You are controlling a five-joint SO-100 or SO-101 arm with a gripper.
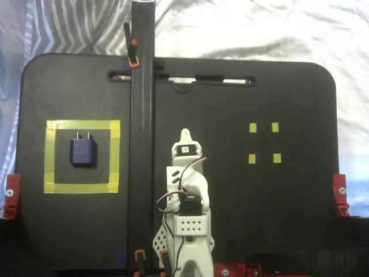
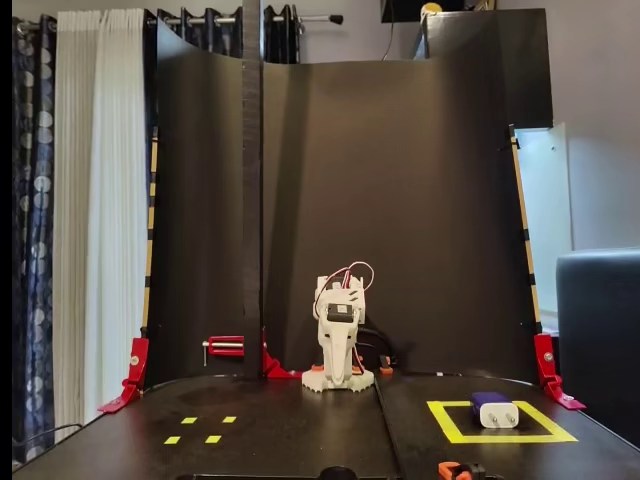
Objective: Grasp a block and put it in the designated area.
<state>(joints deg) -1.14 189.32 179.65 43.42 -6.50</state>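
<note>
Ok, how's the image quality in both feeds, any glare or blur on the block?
The fixed view from above is soft and slightly hazy, so the block looks smudged though it stands out inside the yellow tape square. The fixed view from the front is sharper but dim; the block reads clearly, without glare.

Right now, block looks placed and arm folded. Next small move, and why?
Probably none beyond holding the folded pose. The block lies wholly inside the designated area, clear of the tape, also seen in the other fixed view. The gripper is apart from it; jaws shut, empty.
</note>
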